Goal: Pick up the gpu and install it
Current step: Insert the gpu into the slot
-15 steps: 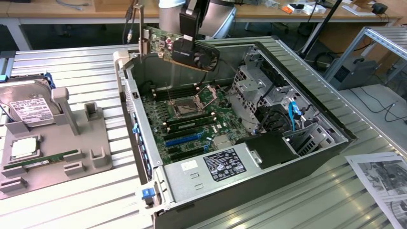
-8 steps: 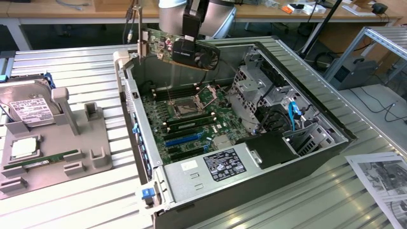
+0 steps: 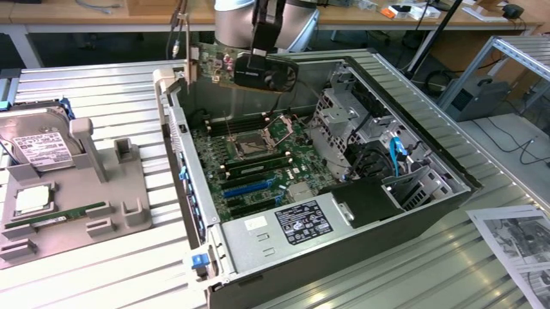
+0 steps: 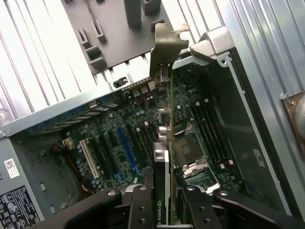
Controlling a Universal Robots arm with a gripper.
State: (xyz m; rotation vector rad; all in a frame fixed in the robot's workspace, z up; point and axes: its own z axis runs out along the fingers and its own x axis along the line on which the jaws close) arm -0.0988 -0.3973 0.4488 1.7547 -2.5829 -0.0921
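Note:
The gpu (image 3: pixel 249 69) is a dark card with a black fan shroud and a silver bracket (image 3: pixel 190 61) at its end toward the exterior view's left. It hangs in the air above the far end of the open computer case (image 3: pixel 434 168), with my gripper (image 3: pixel 265 50) shut on its top edge. In the wrist view the gpu (image 4: pixel 164 157) shows edge-on, running from my gripper (image 4: pixel 163 212) out to its bracket (image 4: pixel 166 50). The green motherboard (image 3: pixel 257 154) lies below, and its blue slot (image 4: pixel 125 143) is off to one side of the card.
A grey fixture tray (image 3: pixel 129 212) on the exterior view's left holds a hard drive (image 3: pixel 38 145), a processor (image 3: pixel 30 199) and a memory stick (image 3: pixel 60 215). Inside the case are the power supply (image 3: pixel 292 225) and drive cages (image 3: pixel 344 122). Papers (image 3: pixel 516 244) lie at the right.

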